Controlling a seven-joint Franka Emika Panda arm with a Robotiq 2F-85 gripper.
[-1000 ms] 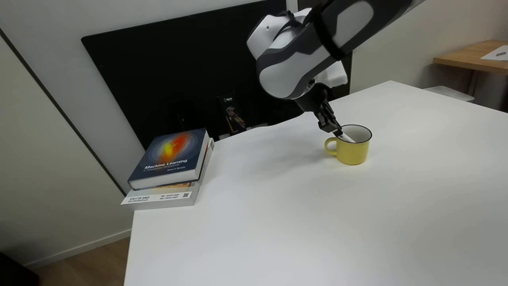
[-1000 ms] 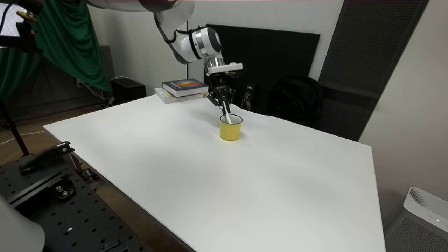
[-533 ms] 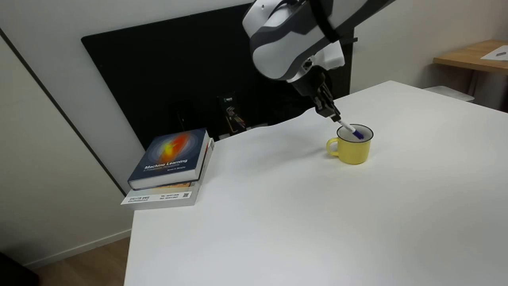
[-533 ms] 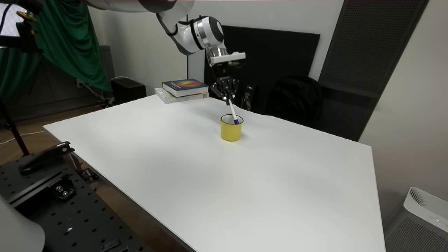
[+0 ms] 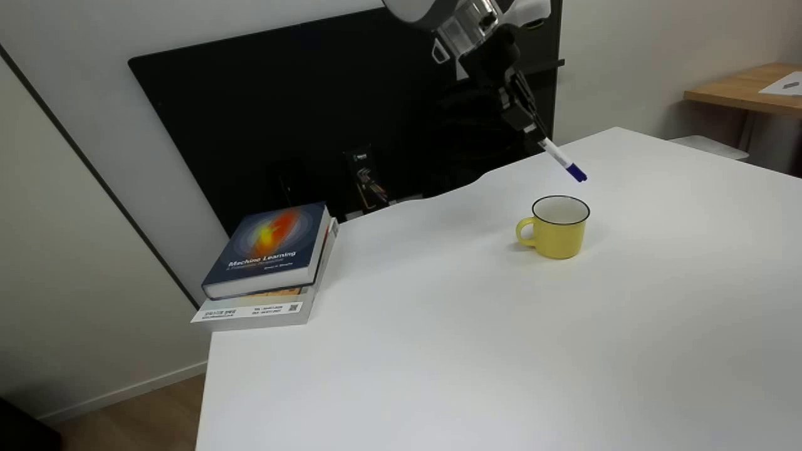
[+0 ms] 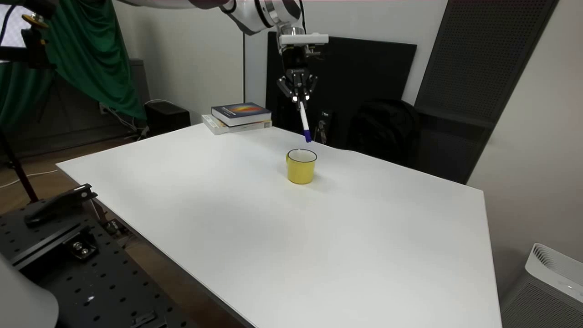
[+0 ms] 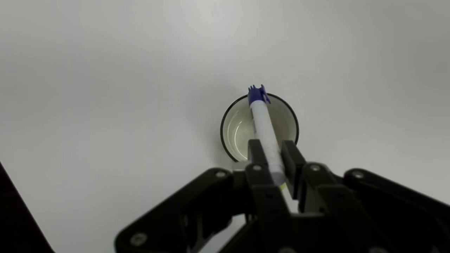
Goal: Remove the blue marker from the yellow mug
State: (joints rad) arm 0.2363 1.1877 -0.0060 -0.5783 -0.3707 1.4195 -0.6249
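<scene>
Marker [image 5: 562, 160]: up in the air, out of the yellow mug [image 5: 559, 232] and above it; in both exterior views a gap shows between the two.
Cap [image 6: 307, 135]: dark blue, at the marker's lower end; the wrist view shows its clip and toothed tip.
Tilt: slanting, cap end down.
Fingers [image 7: 292, 156]: clamped on the marker's white barrel [image 7: 266, 130], one on each side, near the end away from the cap.
Seen from the wrist: the marker crosses the mug's opening, with the cap overlapping the dark rim.
Mug: upright on the white counter [image 5: 438, 351], pale inside; its handle [image 5: 519, 232] points toward the books' side in an exterior view.
Books [image 5: 263, 250]: two, stacked at a corner of the counter, well apart from the mug; the upper one has a dark blue cover reading "Machine Learning" and a red and yellow patch, the lower one is pale and sticks out underneath.
Arm [image 6: 246, 13]: white with dark parts, reaching in from the top in both exterior views.
Behind the counter: a large black board [image 5: 282, 125].
Around the room: a green curtain [image 6: 95, 59], a wooden desk [image 5: 739, 93], a white vented box [image 6: 555, 273], and a dark perforated platform [image 6: 114, 275] beside the counter.
</scene>
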